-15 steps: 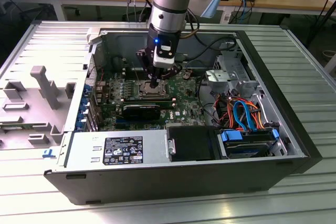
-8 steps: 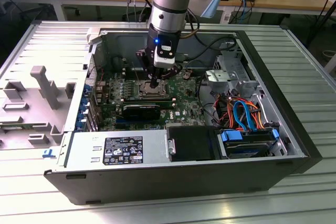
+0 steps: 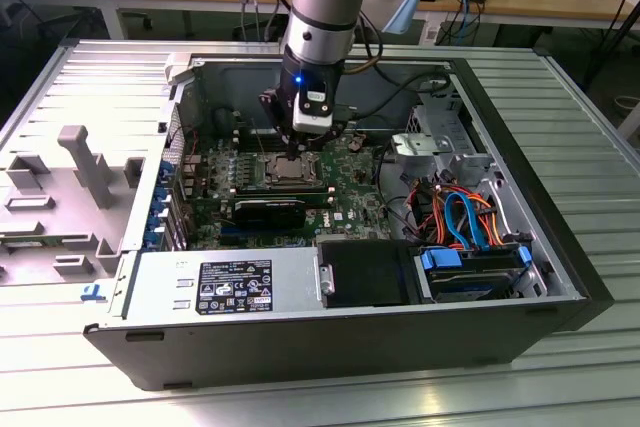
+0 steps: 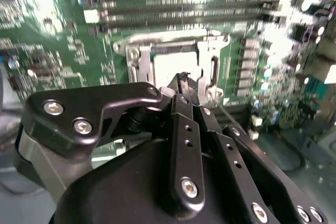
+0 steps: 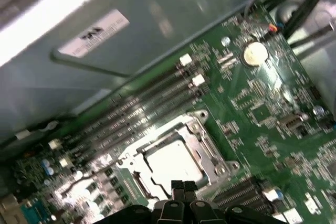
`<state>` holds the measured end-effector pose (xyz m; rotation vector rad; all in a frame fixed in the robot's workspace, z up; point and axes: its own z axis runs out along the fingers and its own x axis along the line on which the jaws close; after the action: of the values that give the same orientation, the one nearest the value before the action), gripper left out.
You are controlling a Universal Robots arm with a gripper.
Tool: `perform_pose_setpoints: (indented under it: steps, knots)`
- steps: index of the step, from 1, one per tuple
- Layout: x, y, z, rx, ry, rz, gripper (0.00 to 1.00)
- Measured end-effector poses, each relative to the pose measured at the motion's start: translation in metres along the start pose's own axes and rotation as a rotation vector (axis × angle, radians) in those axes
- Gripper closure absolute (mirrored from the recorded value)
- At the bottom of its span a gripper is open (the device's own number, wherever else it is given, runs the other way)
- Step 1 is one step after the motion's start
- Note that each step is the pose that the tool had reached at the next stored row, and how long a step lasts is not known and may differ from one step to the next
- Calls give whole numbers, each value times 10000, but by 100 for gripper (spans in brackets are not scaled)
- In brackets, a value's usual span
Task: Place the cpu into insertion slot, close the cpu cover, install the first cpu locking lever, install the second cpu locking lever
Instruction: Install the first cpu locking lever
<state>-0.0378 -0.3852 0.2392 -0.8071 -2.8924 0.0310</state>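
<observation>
Silvery chip (image 5: 170,163) sits in the socket (image 5: 176,158) with the frame plate (image 5: 207,153) down around it, mid-board. Jaws (image 5: 178,186) pressed together, empty, just above the socket's edge at 6 o'clock in the first wrist view. Risk, judged: tips skid off thin metal, gouge green board (image 5: 262,108).

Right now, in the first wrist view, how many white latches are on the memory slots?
2. One white latch and a second white latch sit side by side at the slot ends nearer the coin battery. Others may be hidden.
</observation>
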Motion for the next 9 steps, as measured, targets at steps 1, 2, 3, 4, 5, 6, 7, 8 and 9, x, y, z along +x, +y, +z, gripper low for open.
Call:
perform_pose_setpoints:
  steps: [1,2,3,4,5,6,7,8,9]
  knots:
    - [0,0,0,-129,78,-22,89]
    - [1,0,0,-181,109,-31,89]
    - [1,0,0,-183,109,-39,89]
    - [0,0,0,-179,109,-59,89]
    - [0,0,0,-175,108,-86,89]
    - [0,0,0,-173,108,-102,89]
    - [0,0,0,-171,107,-118,89]
    - [0,0,0,-170,106,-135,89]
    - [0,0,0,-168,106,-146,89]
